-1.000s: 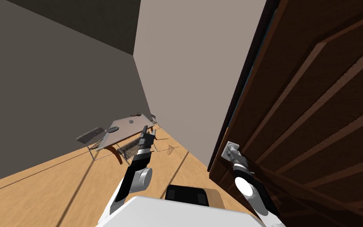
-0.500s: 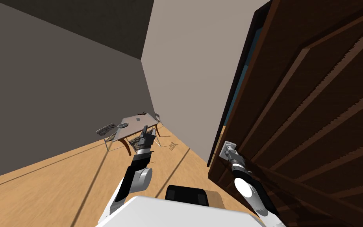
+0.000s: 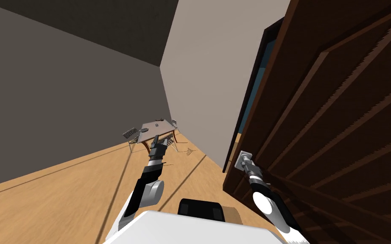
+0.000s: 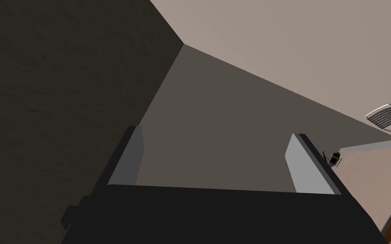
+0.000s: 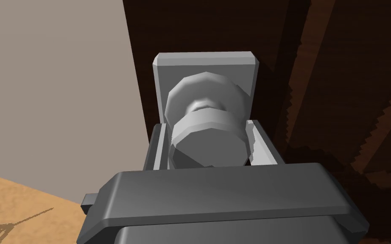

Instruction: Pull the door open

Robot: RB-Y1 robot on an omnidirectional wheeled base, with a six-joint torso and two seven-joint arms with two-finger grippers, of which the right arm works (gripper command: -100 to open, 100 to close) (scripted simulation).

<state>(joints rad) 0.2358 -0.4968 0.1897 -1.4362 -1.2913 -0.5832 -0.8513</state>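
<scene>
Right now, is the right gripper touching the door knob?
Touching. The right wrist view shows the right gripper with its fingers pressed against both sides of the grey knob.

Place: home, dining rm | wood floor (image 3: 63, 199) | panelled dark door (image 3: 339, 106) | table (image 3: 156, 126) w/ chairs (image 3: 129, 134)

Door (image 3: 339, 127) swings wider within a second: the gap at its free edge broadens, baring more of a blue strip (image 3: 249, 108), as the right hand (image 3: 248, 164) draws the knob (image 5: 207, 127) back. The robot backs away, the worktop (image 3: 158, 126) at 11 o'clock receding.
</scene>
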